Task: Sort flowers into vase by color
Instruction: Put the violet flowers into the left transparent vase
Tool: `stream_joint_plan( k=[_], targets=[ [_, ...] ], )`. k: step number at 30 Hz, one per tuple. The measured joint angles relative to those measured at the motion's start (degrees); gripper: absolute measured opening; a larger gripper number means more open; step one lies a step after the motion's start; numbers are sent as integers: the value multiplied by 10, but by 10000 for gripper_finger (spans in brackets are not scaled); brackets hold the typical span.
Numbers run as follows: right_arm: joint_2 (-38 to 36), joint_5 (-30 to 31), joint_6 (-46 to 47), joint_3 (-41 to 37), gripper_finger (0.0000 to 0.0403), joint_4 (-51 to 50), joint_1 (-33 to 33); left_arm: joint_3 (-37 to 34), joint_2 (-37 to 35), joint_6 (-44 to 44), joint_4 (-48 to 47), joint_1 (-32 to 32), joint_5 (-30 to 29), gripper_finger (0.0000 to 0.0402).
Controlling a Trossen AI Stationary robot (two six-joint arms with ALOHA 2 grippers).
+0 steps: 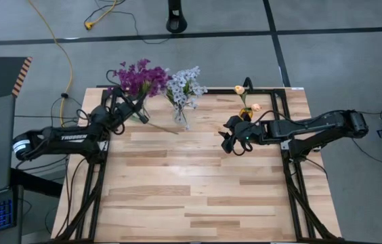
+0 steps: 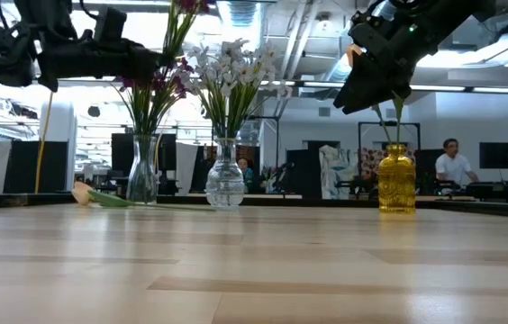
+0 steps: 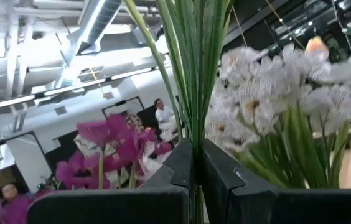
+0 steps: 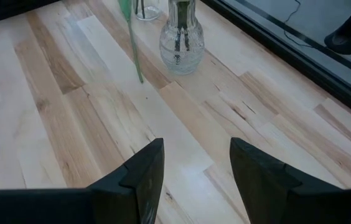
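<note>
Three vases stand along the far side. A clear vase [image 2: 143, 171] holds purple sprigs [image 1: 137, 76]. Another clear vase [image 2: 225, 184] holds pale blue-white sprigs [image 1: 185, 85]. A yellow vase [image 2: 396, 178] holds peach buds [image 1: 240, 89]. One peach-bud sprig [image 2: 83, 193] lies flat on the table, its stem [image 1: 160, 126] between the two clear vases. My left gripper [image 1: 137, 108] is up among the purple sprigs, shut on green stems. My right gripper [image 1: 230, 142] hovers open above the table, in front of the yellow vase, touching nothing. My left gripper is shut on a bundle of green stems [image 3: 194, 134], pinched between its two fingers [image 3: 175, 165]. It comes level from the table's left, across the stems, well above the vase's mouth [image 2: 159, 63]. The stems stand nearly upright, running down toward the purple vase, with a purple bloom [image 2: 187, 5] on top.
The wooden table [image 1: 198, 196] stretches bare from the vases to its near edge. The black frame rail [image 1: 286, 91] runs along the far and side edges. People sit in the room behind [image 2: 452, 162].
</note>
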Motion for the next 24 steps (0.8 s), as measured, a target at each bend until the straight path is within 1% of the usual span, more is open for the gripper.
stream_joint_plan(
  k=[10, 13, 20, 22, 24],
  targets=[
    [0, 0, 0, 0, 209, 0, 0, 0, 46, 1, 11, 26, 3, 0],
    [0, 0, 0, 0, 209, 0, 0, 0, 60, -5, 30, 29, 3, 0],
    [0, 0, 0, 0, 209, 0, 0, 0, 70, -25, 31, 29, 2, 0],
    [0, 0, 0, 0, 209, 0, 0, 0, 70, -25, 29, 29, -6, 0],
    [0, 0, 0, 0, 209, 0, 0, 0, 70, -25, 30, 29, -28, 0]
  ],
)
